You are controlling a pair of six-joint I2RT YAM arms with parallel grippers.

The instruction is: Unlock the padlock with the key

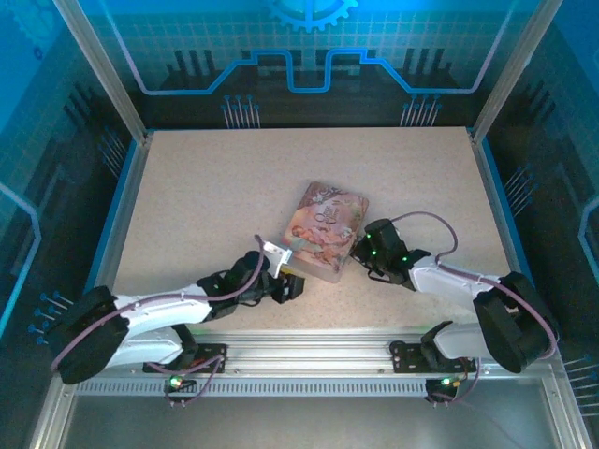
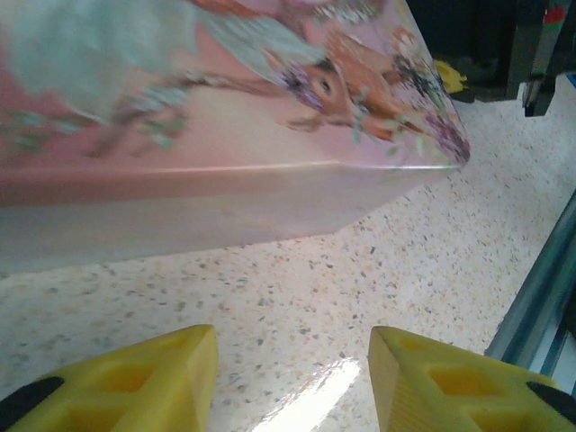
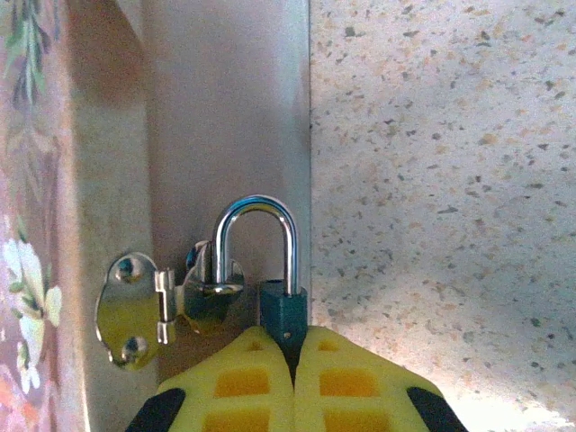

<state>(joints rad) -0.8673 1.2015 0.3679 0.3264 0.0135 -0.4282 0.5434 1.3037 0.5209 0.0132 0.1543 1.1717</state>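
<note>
A pink illustrated tin box [image 1: 328,229] lies flat on the speckled bench [image 1: 206,187], roughly mid-bench and turned at a slight angle. In the right wrist view, the padlock [image 3: 283,310] hangs against the side wall of the box. Its bright silver shackle [image 3: 256,238] arches up and passes through the loop of a shiny metal hasp [image 3: 171,306] fixed to that wall. The small dark teal body sits at the lower end. The right tool [image 3: 292,346] is closed on the padlock. Its two yellow fingers [image 3: 238,382] are pressed together around the body, with only the top of the body showing above them. From above, this tool [image 1: 360,254] sits against the right-hand side of the box. The left tool [image 2: 292,360] is just off the near left corner of the box [image 2: 225,135]. Its yellow fingers [image 2: 153,378] stand apart with nothing between them but bare bench [image 2: 315,297], and they do not touch the box. From overhead, the left tool [image 1: 285,281] is held above the bench beside that corner.
</note>
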